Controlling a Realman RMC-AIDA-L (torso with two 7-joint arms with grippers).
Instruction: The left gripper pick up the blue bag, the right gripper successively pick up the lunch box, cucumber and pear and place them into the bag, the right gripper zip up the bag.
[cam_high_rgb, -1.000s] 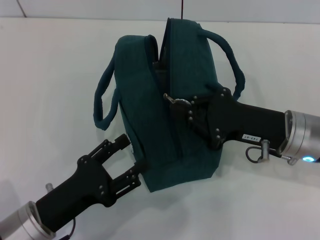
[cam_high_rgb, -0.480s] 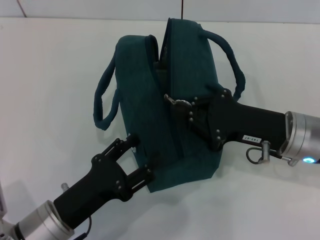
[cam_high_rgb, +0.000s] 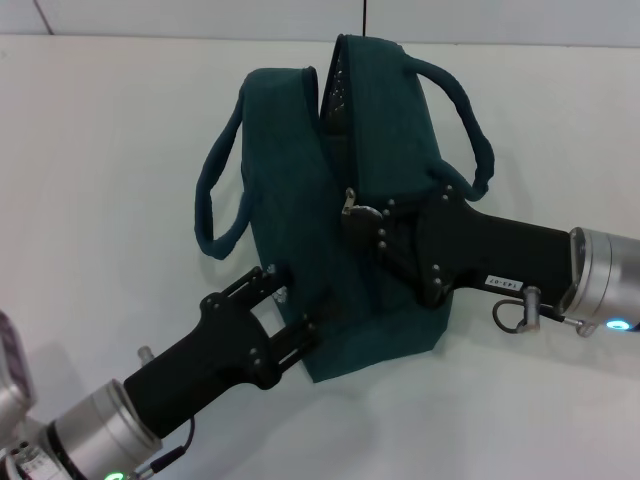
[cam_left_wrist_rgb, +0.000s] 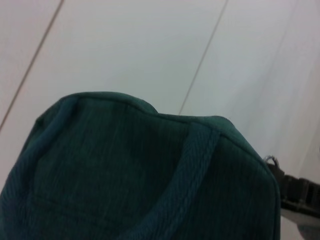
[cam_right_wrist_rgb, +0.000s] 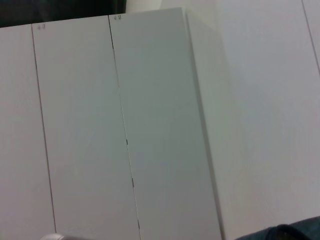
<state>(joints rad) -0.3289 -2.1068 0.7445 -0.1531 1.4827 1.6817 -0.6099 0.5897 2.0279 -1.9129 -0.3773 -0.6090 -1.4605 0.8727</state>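
The blue bag (cam_high_rgb: 380, 150) stands upright on the white table (cam_high_rgb: 100, 150), its zip still gaping at the far top end. My right gripper (cam_high_rgb: 352, 212) is at the bag's top seam, shut on the metal zipper pull (cam_high_rgb: 348, 200). My left gripper (cam_high_rgb: 298, 296) is open, its fingers (cam_high_rgb: 276, 277) against the bag's near lower corner. The left wrist view shows the bag's side and a handle (cam_left_wrist_rgb: 190, 170). The lunch box, cucumber and pear are out of view.
Two loop handles hang off the bag, one on the left (cam_high_rgb: 215, 200) and one on the right (cam_high_rgb: 465, 110). A wall edge runs along the table's back (cam_high_rgb: 150, 30). White panels (cam_right_wrist_rgb: 150, 125) fill the right wrist view.
My left gripper has moved forward and right until it is against the bag's near corner. The bag has shifted slightly right, and the zipper pull sits a little lower.
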